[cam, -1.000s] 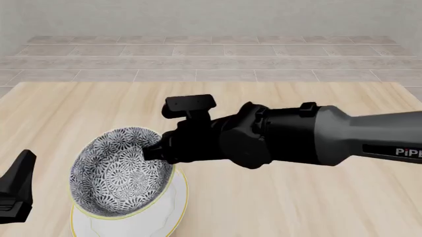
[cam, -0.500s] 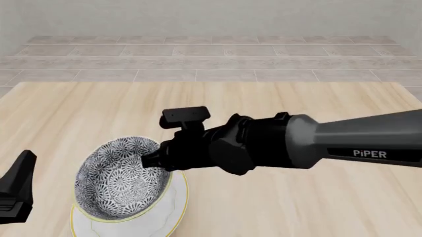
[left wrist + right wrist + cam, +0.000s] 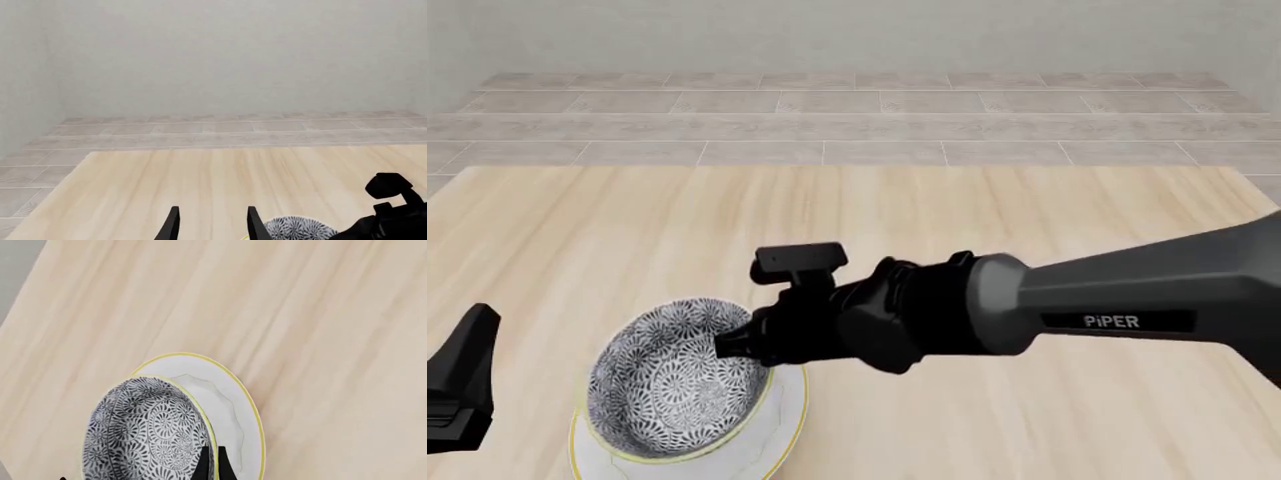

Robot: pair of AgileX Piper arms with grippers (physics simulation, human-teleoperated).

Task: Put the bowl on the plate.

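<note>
The black-and-white patterned bowl hangs tilted just over the white plate at the table's near left, its opening turned toward the front camera. My right gripper is shut on the bowl's right rim. In the right wrist view the fingertips pinch the yellow rim of the bowl, with the plate beneath it. I cannot tell whether bowl and plate touch. My left gripper stands open and empty, left of the bowl and apart from it.
The wooden table runs back to a tiled floor and a pale wall. The right arm reaches in across the table's near right. The left gripper sits at the front view's left edge.
The right arm has come down and toward the near edge with the bowl. The bowl now sits lower over the plate and less steeply tilted. The left gripper has not moved.
</note>
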